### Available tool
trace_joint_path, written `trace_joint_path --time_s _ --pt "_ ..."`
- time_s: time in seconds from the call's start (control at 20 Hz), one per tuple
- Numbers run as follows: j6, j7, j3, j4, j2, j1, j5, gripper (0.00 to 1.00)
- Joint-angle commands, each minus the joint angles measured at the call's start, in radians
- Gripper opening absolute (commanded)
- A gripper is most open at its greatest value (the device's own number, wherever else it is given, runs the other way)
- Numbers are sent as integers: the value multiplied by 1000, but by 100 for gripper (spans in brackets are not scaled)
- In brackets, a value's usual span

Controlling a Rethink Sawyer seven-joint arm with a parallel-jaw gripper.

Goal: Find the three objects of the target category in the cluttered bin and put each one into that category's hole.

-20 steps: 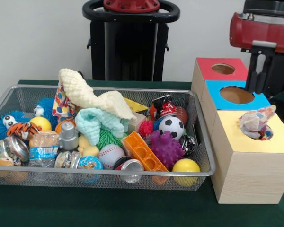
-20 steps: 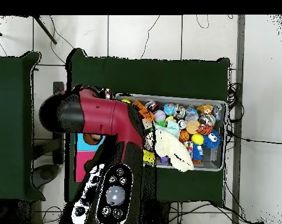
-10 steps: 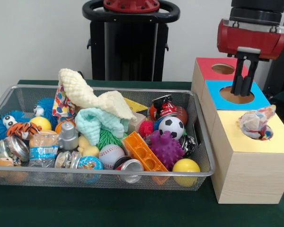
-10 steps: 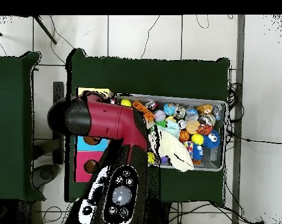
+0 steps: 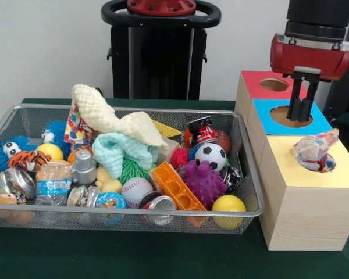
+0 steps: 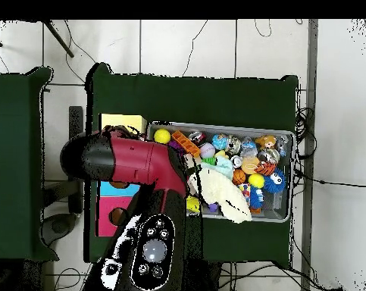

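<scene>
My gripper (image 5: 302,116) hangs over the round hole of the blue-topped box (image 5: 321,124), its fingers close together and holding nothing. A crumpled patterned cloth (image 5: 314,151) sits in the mouth of the yellow-topped box (image 5: 314,177) and sticks partly out. In the wire bin (image 5: 23,119) lie a cream knitted cloth (image 5: 104,113), a mint cloth (image 5: 122,151) and a spotted cloth (image 5: 75,127) among the toys. In the overhead view the red arm (image 6: 132,159) covers the gripper and most of the boxes; the yellow box (image 6: 123,123) shows beside the bin (image 6: 286,136).
A red-topped box (image 5: 256,81) with its own hole stands behind the blue one. The bin also holds a soccer ball (image 5: 210,156), a baseball (image 5: 136,190), a yellow ball (image 5: 228,204), a purple spiky ball (image 5: 205,183), an orange brick (image 5: 174,186), cans and a bottle.
The gripper swung left from beside the boxes to above the blue box's hole, then settled slightly right. The patterned cloth has stayed in the yellow hole; the bin is unchanged.
</scene>
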Motion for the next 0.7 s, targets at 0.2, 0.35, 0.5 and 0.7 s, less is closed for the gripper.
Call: trace_joint_path --time_s 0.2,0.35,0.5,0.7 --pt "-35 127 127 68 53 -10 -6 0" --pt "-48 129 135 45 67 -13 -5 0" --pt "-78 136 127 18 75 -2 -14 0" --pt "-124 129 140 -2 82 -18 -11 0"
